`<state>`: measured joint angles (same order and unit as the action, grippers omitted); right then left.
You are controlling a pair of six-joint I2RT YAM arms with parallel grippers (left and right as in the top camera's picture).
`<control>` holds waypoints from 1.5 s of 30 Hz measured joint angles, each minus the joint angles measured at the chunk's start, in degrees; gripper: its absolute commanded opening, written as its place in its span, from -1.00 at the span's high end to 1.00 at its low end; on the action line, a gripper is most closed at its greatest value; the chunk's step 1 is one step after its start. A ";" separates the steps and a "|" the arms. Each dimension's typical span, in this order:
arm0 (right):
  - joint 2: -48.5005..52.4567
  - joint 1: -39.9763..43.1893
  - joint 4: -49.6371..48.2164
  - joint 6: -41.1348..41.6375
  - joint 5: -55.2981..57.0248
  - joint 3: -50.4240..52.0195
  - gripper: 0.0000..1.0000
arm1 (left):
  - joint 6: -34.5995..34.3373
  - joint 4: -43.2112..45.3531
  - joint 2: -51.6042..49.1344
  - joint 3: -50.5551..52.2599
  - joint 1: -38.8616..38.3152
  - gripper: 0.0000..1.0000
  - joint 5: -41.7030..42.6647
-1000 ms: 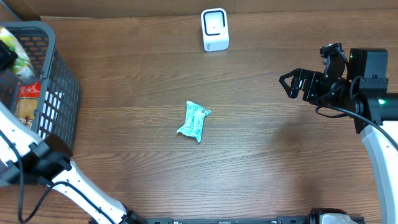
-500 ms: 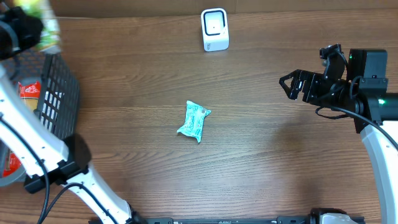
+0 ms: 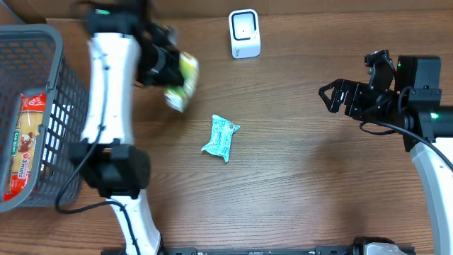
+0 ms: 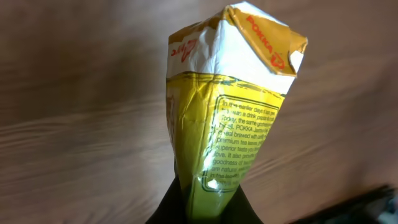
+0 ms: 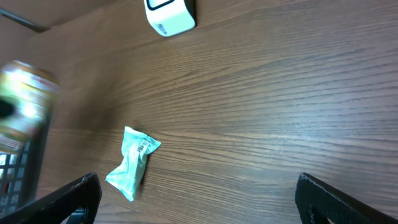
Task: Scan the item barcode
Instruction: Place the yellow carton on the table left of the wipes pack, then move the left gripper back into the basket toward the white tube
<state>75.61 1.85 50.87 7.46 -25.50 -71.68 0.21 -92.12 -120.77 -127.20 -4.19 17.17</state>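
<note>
The left gripper (image 3: 164,65) is clamped tight on the lower end of a crumpled yellow-and-white drink carton (image 4: 227,118), with its dark fingers pinching the pack from both sides at the bottom of the left wrist view. The carton's folded white top carries "POKKA" in red letters. The yellow face below it has a block of small black print where fragments such as "brewed with" and "goodness of" can be made out, and the rest is too fine to read. In the overhead view the carton is blurred and sits in the upper left-centre of the frame, over the wooden table (image 3: 297,184). It is left of the white barcode scanner (image 3: 244,33) at top centre and apart from it. Below and right of the carton, near the frame's middle, a mint-green snack packet (image 3: 221,138) lies flat on the wood, its label unreadable. Along the left edge stands a grey plastic basket (image 3: 71,95) holding a red-labelled packet (image 3: 21,145). At the right side the right gripper (image 3: 327,98) has its jaws spread wide and holds nothing.
</note>
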 measured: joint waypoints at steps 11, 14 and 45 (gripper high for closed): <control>0.00 -0.02 -0.22 0.02 0.26 0.00 -1.00 | -8.59 14.32 -0.11 25.92 -6.47 0.84 -11.19; 0.00 0.00 -0.22 0.02 0.26 0.00 -1.00 | -10.62 16.65 -0.11 28.87 -6.19 0.17 -11.98; 1.05 0.00 -0.24 0.02 0.20 0.00 -1.00 | -10.51 8.72 40.89 15.37 27.36 -0.99 -14.03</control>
<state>76.66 1.85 50.63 7.49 -25.30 -71.68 -10.31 -83.40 -79.88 -111.83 23.18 3.14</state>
